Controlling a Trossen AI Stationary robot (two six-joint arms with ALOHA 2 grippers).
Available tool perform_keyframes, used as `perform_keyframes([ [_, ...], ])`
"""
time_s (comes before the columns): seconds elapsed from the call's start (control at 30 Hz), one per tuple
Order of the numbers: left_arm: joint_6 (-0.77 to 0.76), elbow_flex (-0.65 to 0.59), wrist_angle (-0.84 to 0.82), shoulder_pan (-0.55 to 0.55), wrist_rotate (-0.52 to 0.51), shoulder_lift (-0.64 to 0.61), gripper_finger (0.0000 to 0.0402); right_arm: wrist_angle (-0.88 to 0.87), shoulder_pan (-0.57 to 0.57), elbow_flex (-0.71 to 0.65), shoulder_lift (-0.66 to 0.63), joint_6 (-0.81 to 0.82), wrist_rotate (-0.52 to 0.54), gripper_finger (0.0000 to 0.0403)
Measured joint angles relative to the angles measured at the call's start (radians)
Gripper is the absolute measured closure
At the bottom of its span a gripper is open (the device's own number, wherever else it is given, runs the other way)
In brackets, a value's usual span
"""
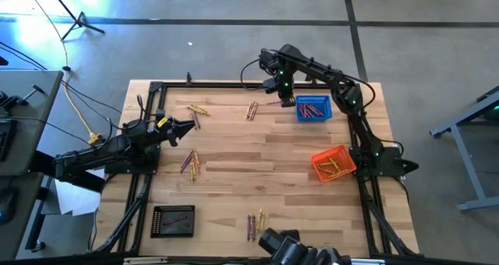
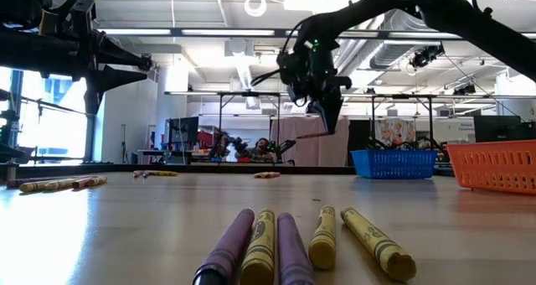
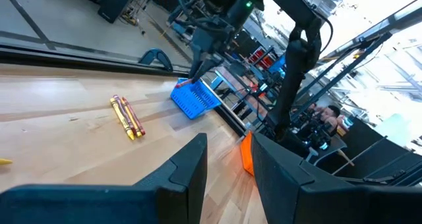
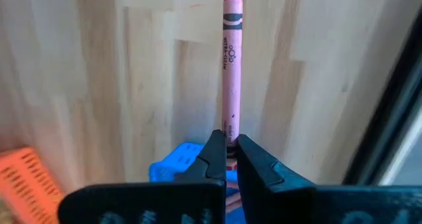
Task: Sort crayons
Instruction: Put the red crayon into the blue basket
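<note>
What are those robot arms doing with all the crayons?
They're sorting crayons into baskets. The right gripper is pinching a red crayon up in the air beside the blue basket, which already has some crayons in it. The orange basket holds a few too. The left gripper waits open above the table's left side. Small bunches of crayons are still lying on the table.

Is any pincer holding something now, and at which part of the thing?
The right pincer holds a red crayon by one end, above the table near the blue basket. The left pincer holds nothing.
</note>
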Motion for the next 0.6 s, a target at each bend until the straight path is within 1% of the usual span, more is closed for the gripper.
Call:
perform_keyframes([
  [0.2, 0.0, 0.0, 0.0, 0.0, 0.0, 0.0, 0.0296, 0.0, -0.041, 0.0, -0.015, 0.074, -0.028, 0.0402],
  [0.37, 0.0, 0.0, 0.0, 0.0, 0.0, 0.0, 0.0296, 0.023, -0.076, 0.0, -0.034, 0.043, -0.154, 0.0402],
  [0.43, 0.0, 0.0, 0.0, 0.0, 0.0, 0.0, 0.0296, 0.087, -0.087, 0.0, -0.039, 0.066, -0.195, 0.0402],
  [0.6, 0.0, 0.0, 0.0, 0.0, 0.0, 0.0, 0.0296, 0.264, -0.086, 0.0, -0.047, 0.082, -0.221, 0.0402],
])
